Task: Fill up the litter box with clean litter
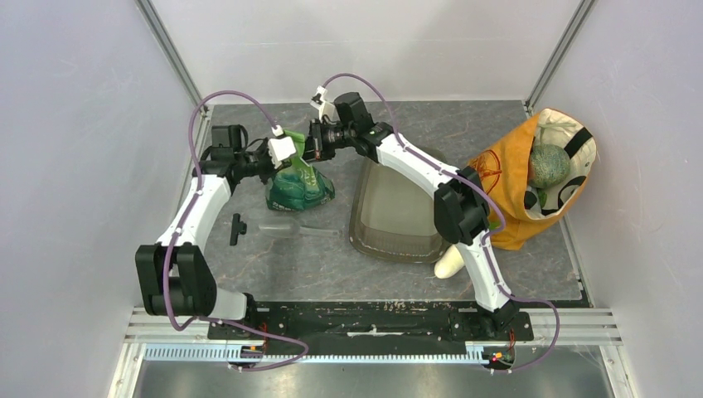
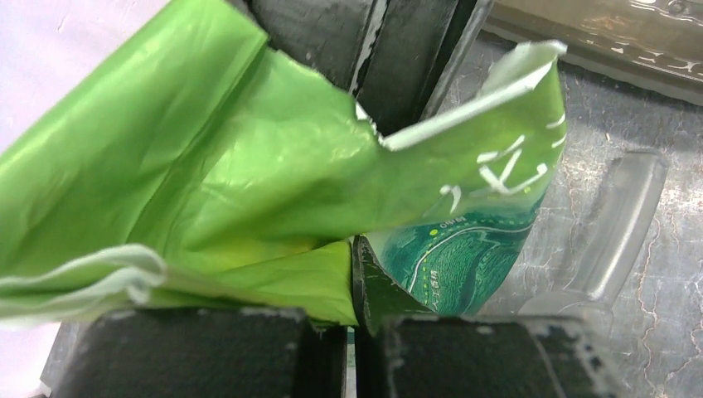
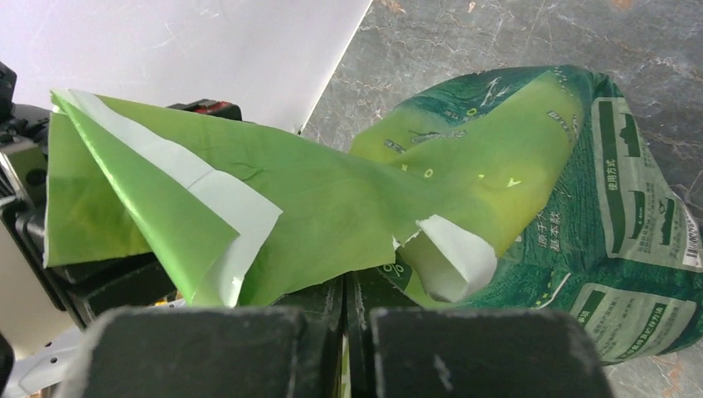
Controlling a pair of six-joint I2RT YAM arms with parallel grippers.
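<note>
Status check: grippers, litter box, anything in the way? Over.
Left gripper and right gripper both shut on top of green bag, film torn. Litter box empty, beside bag. Clear scoop near bag, not blocking the box.

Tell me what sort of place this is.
Probably a robot test cell, not a home: plain white panel walls, a black mounting rail along the near edge, and staged props like the litter box and green pouch.

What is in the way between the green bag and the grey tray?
Nothing visible on the table: the green bag stands just left of the litter box, bare table between. Only the right arm reaches over the tray's far corner.
</note>
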